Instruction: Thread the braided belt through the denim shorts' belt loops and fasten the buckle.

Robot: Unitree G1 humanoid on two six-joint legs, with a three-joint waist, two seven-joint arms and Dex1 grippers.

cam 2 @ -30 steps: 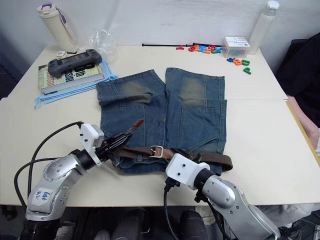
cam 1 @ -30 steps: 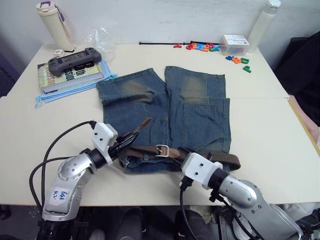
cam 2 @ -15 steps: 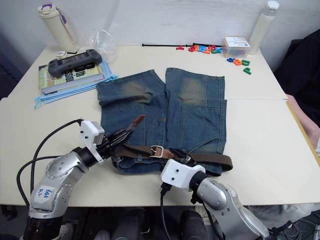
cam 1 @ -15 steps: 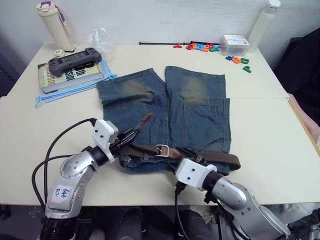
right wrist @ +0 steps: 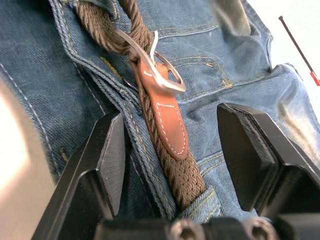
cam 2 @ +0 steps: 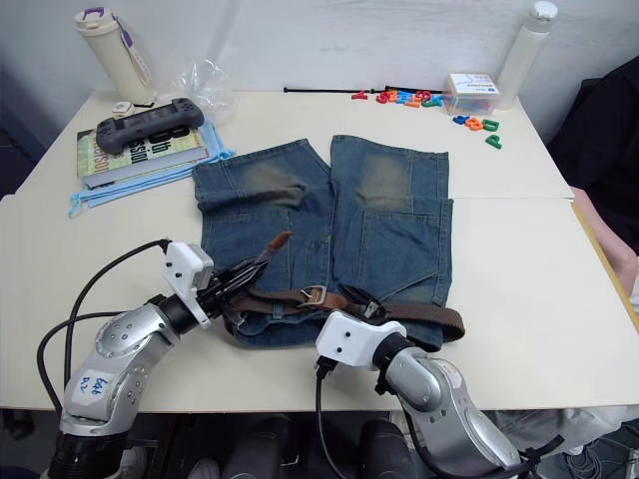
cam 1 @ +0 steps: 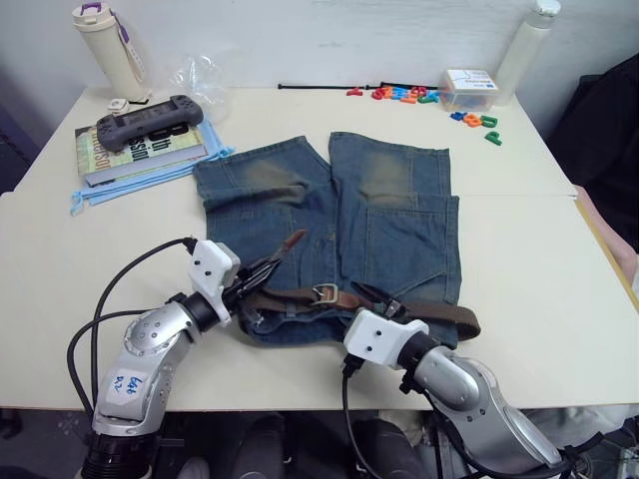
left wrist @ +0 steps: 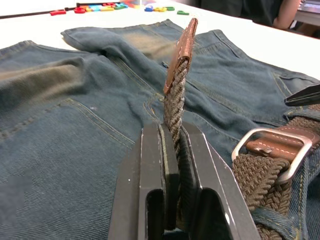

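The denim shorts (cam 1: 329,215) lie flat on the table, waistband toward me. The braided belt (cam 1: 439,314) runs along the waistband, passing under a belt loop (cam 1: 291,308). My left gripper (cam 1: 262,272) is shut on the belt's tip end, and the leather tip (left wrist: 185,45) stands up above its fingers. The silver buckle (cam 1: 323,292) sits mid-waistband, tilted slightly. My right gripper (cam 1: 379,299) is open just right of the buckle. In the right wrist view its fingers (right wrist: 107,160) straddle the belt, with the buckle (right wrist: 150,65) just beyond them.
Books with a game controller (cam 1: 150,118) and a light blue cloth (cam 1: 110,190) lie far left, beside a white bottle (cam 1: 105,45). A thin black cord (cam 1: 319,87), coloured letters (cam 1: 404,95), a small box (cam 1: 469,85) and a clear bottle (cam 1: 521,50) line the far edge.
My right gripper has slid left along the belt, closer to the buckle, which now sits tilted. The left gripper keeps its hold on the belt tip.
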